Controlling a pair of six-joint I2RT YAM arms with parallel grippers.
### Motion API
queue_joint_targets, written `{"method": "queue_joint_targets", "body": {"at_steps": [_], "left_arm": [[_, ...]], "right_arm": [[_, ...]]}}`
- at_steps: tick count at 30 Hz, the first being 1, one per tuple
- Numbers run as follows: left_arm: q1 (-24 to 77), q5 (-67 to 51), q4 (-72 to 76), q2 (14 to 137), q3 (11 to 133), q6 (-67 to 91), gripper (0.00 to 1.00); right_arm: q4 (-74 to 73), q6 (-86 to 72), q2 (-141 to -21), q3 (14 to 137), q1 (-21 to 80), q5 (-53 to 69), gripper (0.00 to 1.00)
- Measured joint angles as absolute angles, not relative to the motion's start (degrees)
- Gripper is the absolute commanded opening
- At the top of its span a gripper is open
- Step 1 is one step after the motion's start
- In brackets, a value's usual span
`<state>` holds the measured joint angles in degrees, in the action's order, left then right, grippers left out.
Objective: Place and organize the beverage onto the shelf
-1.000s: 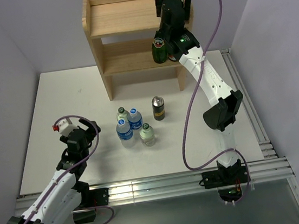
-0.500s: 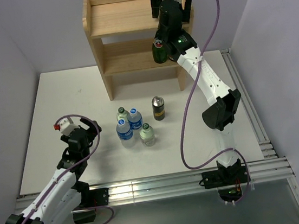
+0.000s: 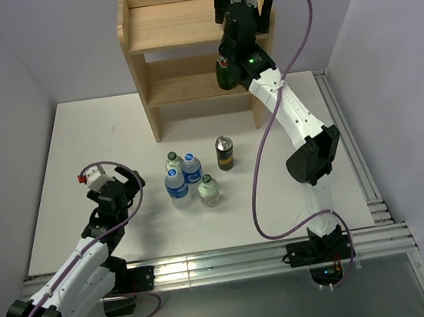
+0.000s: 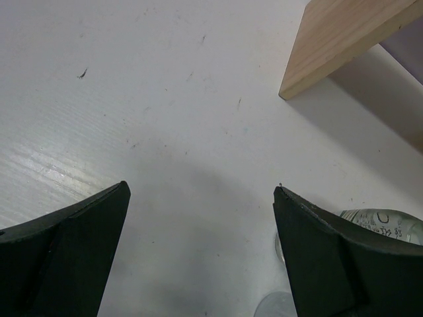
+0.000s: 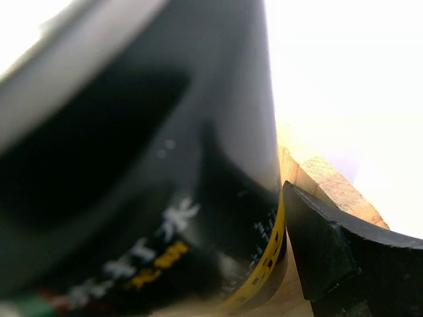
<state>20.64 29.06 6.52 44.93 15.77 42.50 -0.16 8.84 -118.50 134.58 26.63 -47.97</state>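
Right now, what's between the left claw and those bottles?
Nothing but bare table. The top view shows that empty stretch between the open left gripper and the bottles.

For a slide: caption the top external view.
Right gripper at the wooden shelf's top tier; one can and four bottles wait on the table by the open left gripper.

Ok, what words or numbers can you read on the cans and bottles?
Nothing can be read for sure.
dark can, right wrist view: white and yellow characters, too blurred to read.
other dark can, on the table: print too small.
clear bottle: tiny dark print, unreadable.
water bottles: blue labels, too small.
green glass bottle: red label, too small.
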Motion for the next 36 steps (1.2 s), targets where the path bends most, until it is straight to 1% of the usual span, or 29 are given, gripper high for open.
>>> {"method": "queue_joint_targets", "body": {"at_steps": [36], "left_arm": [[22.3,31.4,6.1,47.9,17.1,42.5,0.98]], "right_arm": [[0.1,5.5,-114.1,130.1,26.3,-45.3,0.99]]}}
